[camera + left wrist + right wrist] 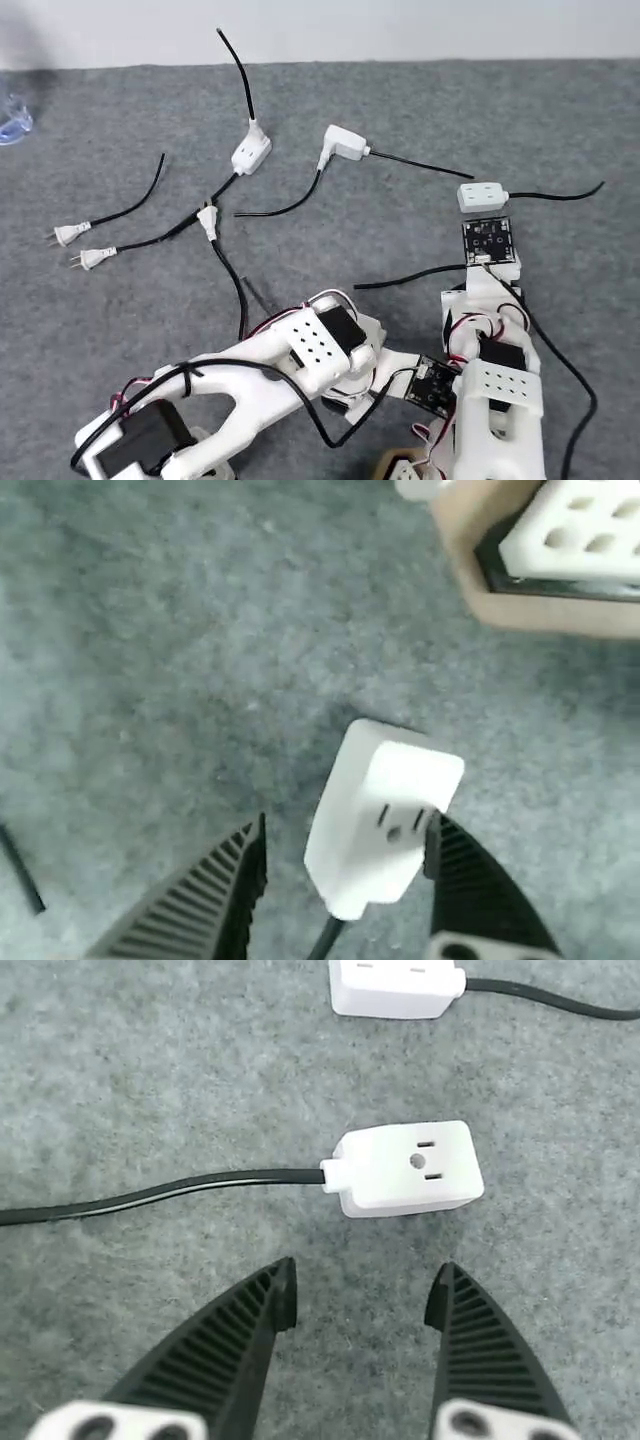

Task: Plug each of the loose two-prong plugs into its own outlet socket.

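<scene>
Left gripper [347,830]: released, jaws wide apart. Socket 1 [385,815], a white block, lies between the fingers [215,900]. It sits close against 1 finger with a clear gap to the other, so it is not clamped. Its slotted face tilts up toward the wrist camera, and its black cord leaves from the end nearer the wrist. It rests on the grey carpet [500,110].

Right gripper [365,1285]: also released, jaws apart, nothing between them, over bare carpet. Socket 2 [405,1170] lies flat just beyond the fingertips, slots up, not touching either finger. Its cord runs off sideways across the carpet. Socket 3 [395,985] lies farther out along the same line, apart from socket 2, with its cord leaving to the opposite side.

High view: both arms come in from the near edge of the table, the left arm [300,350] bent toward the right arm [495,390].

Socket 4 [251,152] and socket 5 [340,143] lie well beyond the arms, near the middle of the carpet, each on its own cord.

Plugs, all 3 loose on the carpet:
- Plug 1 [65,235] and plug 2 [90,259] lie near each other at the far left, prongs pointing left.
- Plug 3 [208,220] lies between those 2 and socket 4, where its cord meets 2 others.
</scene>
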Motion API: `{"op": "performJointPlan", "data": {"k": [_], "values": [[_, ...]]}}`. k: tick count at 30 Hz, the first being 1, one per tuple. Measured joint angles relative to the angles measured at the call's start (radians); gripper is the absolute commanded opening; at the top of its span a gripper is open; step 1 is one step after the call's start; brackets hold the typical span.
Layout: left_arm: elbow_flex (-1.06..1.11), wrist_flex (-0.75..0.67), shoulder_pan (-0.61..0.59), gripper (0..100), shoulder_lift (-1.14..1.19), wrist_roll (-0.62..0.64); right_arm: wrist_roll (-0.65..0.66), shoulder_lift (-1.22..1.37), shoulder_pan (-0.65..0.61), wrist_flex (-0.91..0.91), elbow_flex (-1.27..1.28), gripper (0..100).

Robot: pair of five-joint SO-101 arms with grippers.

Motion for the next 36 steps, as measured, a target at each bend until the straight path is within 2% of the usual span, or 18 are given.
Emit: {"op": "performJointPlan", "data": {"k": [18, 23, 30, 33, 36], "values": [[0.006, 0.031, 0.012, 24, 0.026, 0.002, -0.002, -0.008, -0.008, -0.002, -0.005, 22.7], [0.011, -0.041, 0.012, 24, 0.037, 0.038, -0.002, -0.008, -0.006, -0.002, -0.005, 22.7], [0.017, -0.046, 0.014, 23, 0.051, 0.061, -0.002, -0.008, 0.015, -0.002, -0.005, 22.7], [0.017, -0.046, 0.014, 17, 0.051, 0.068, -0.011, -0.008, 0.023, -0.002, -0.005, 22.6], [0.017, -0.046, 0.014, 5, 0.051, 0.068, -0.018, -0.008, 0.023, 0.008, -0.005, 22.6]]}}
